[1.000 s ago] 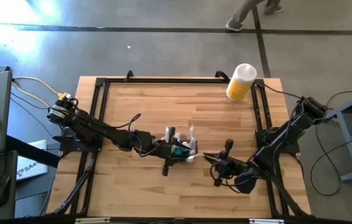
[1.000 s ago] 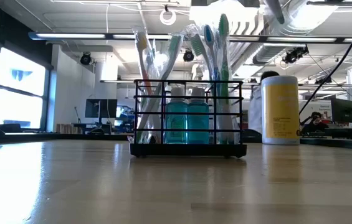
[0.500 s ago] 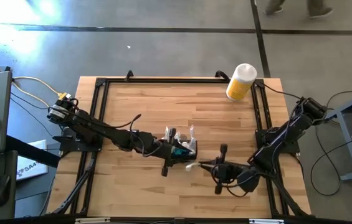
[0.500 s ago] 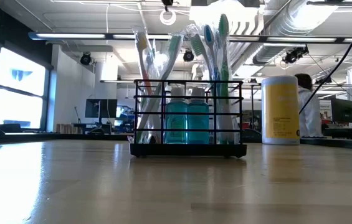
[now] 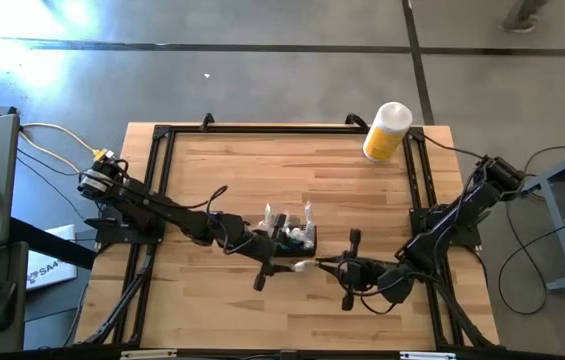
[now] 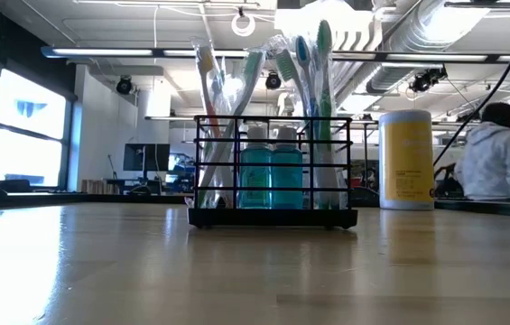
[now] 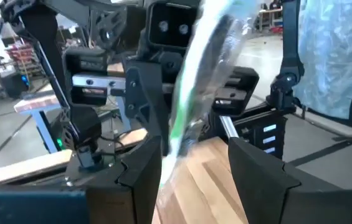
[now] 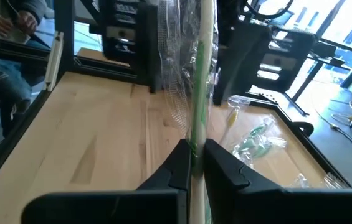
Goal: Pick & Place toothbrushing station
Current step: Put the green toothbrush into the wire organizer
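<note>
Two arms meet near the table's middle. We see the toothbrushing station (image 5: pixel 293 236) standing upright there, packed with toothbrushes (image 6: pixel 313 63) and blue bottles (image 6: pixel 271 176). The left gripper (image 5: pixel 280 255) sits right beside it, fingers apart around a wrapped toothbrush (image 7: pixel 191 93). The right gripper (image 8: pixel 192 163) is clamped on that same toothbrush. A yellow canister (image 5: pixel 386 131) sits at the far edge.

Light wood-plank tabletop (image 5: pixel 232 165) within a black frame carries the black wire caddy (image 5: pixel 295 238) near its centre, holding wrapped toothbrushes (image 6: pixel 313 81) and blue bottles (image 6: pixel 271 176), and a yellow white-capped cylinder (image 5: pixel 386 132) standing at its far right corner.
</note>
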Controlling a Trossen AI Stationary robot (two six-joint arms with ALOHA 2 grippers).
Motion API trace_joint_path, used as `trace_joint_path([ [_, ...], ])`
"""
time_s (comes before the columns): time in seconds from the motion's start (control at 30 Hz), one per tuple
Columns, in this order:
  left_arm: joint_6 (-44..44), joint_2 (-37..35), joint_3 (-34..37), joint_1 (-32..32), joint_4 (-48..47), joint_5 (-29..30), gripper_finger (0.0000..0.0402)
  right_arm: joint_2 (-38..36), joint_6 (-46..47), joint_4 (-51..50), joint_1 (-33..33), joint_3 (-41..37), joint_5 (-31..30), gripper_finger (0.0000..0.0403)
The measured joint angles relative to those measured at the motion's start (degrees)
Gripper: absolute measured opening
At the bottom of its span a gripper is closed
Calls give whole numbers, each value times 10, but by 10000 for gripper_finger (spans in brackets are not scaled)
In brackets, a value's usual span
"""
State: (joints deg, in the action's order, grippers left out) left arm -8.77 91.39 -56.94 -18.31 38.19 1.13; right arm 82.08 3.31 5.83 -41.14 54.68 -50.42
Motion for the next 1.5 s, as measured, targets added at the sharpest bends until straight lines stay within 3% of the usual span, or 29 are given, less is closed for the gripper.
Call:
trace_joint_path([
  [0.67, -64, 22, -4, -7, 69, -7, 178, 40, 30, -22, 28, 0, 11, 15],
  [1.13, -64, 22, -4, -8, 66, -6, 173, 45, 26, -25, 25, 0, 14, 17],
  [1.3, -64, 22, -4, -8, 54, -6, 128, 45, 26, -26, 25, 0, 15, 17],
  [1.5, -67, 22, -4, -8, 49, -3, 21, 45, 36, -25, 27, 0, 40, 23],
])
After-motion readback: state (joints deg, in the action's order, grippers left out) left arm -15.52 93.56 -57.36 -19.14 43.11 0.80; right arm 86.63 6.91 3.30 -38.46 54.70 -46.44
